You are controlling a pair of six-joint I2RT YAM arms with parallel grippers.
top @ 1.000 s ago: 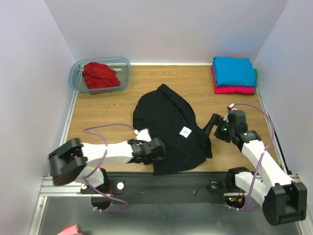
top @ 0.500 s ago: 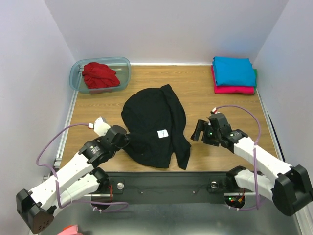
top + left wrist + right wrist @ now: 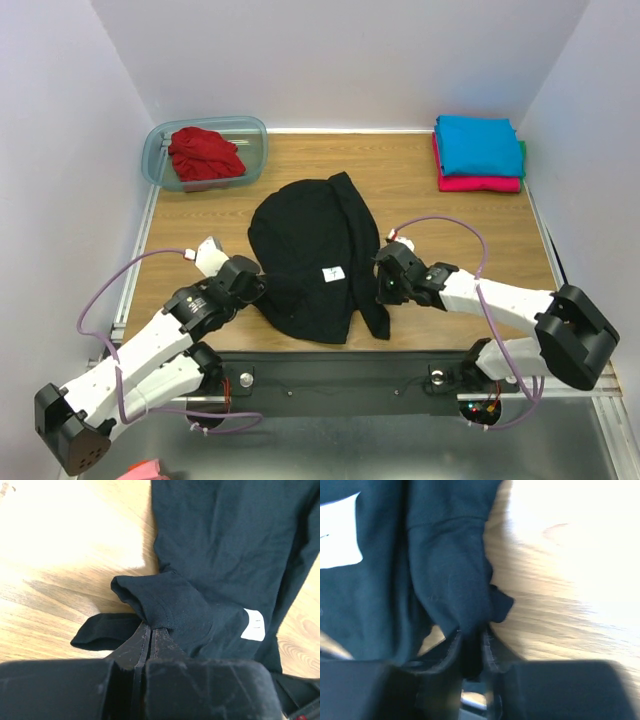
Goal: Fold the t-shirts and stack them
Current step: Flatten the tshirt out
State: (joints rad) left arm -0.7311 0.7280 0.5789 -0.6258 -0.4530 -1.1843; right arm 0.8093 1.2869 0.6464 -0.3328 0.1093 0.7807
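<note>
A black t-shirt [image 3: 315, 250] lies bunched in the middle of the table, a white label [image 3: 334, 273] showing. My left gripper [image 3: 250, 283] is shut on the black t-shirt's left edge; in the left wrist view its jaws pinch a cloth fold [image 3: 160, 605]. My right gripper [image 3: 385, 283] is shut on the black t-shirt's right edge, cloth [image 3: 455, 590] squeezed between its jaws. A red t-shirt [image 3: 204, 152] lies crumpled in the tub. A folded turquoise t-shirt [image 3: 478, 143] rests on a folded magenta t-shirt [image 3: 480, 183] at the back right.
A translucent blue-grey tub [image 3: 255, 135] stands at the back left corner. White walls close in the table on three sides. Both arms' cables loop over the wood beside the shirt.
My right gripper moved left to the black t-shirt's right edge and shut on it. My left gripper drew the shirt leftward within the last second.
</note>
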